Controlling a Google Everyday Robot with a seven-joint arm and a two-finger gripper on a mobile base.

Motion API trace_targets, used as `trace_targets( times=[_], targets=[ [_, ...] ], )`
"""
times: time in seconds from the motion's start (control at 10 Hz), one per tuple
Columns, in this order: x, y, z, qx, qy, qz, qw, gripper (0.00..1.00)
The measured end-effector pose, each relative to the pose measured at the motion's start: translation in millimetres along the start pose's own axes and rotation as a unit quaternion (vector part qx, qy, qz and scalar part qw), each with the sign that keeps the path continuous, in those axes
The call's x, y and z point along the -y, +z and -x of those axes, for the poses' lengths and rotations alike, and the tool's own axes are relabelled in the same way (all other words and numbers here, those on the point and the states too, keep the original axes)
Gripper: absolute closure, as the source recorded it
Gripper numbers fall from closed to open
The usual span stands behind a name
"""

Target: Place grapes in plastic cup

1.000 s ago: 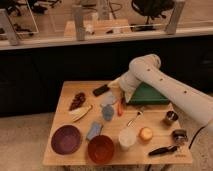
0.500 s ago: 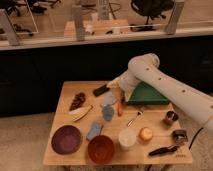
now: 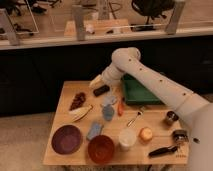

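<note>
The white arm [image 3: 150,82] reaches in from the right, over the wooden table [image 3: 62,100]. The gripper [image 3: 94,81] hangs in the air near the back left part of the table. It is just above and a bit to the left of a dark brown block [image 3: 101,90]. Its fingers are spread wide and it has nothing in them. The grapes [image 3: 77,100] lie on the table, in front of the gripper and a little to the left, and nothing touches them. Just in front of the grapes is a banana [image 3: 80,113]. The cup [image 3: 126,137] stands upright near the front edge, well apart from the grapes. Left of the cup is a red bowl [image 3: 101,149], and farther left is a purple bowl [image 3: 66,139]. A small orange fruit [image 3: 145,134] sits just right of the cup. A green tray [image 3: 137,92] is at the back right, partly under the arm. Some grey-blue things [image 3: 107,113] and a thin orange thing [image 3: 120,106] lie in the middle. A spoon [image 3: 135,118] lies near them. Two small metal cups [image 3: 171,118] and a black tool [image 3: 162,150] are on the right side.
</note>
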Motion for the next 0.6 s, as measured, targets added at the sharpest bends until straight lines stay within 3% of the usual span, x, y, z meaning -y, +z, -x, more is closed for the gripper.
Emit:
trace_targets(
  times=[0.3, 0.6],
  targets=[
    [16, 34, -32, 0.036, -0.053, -0.015, 0.9978, 0.2],
    [28, 49, -42, 0.043, -0.061, -0.011, 0.9971, 0.2]
  ],
)
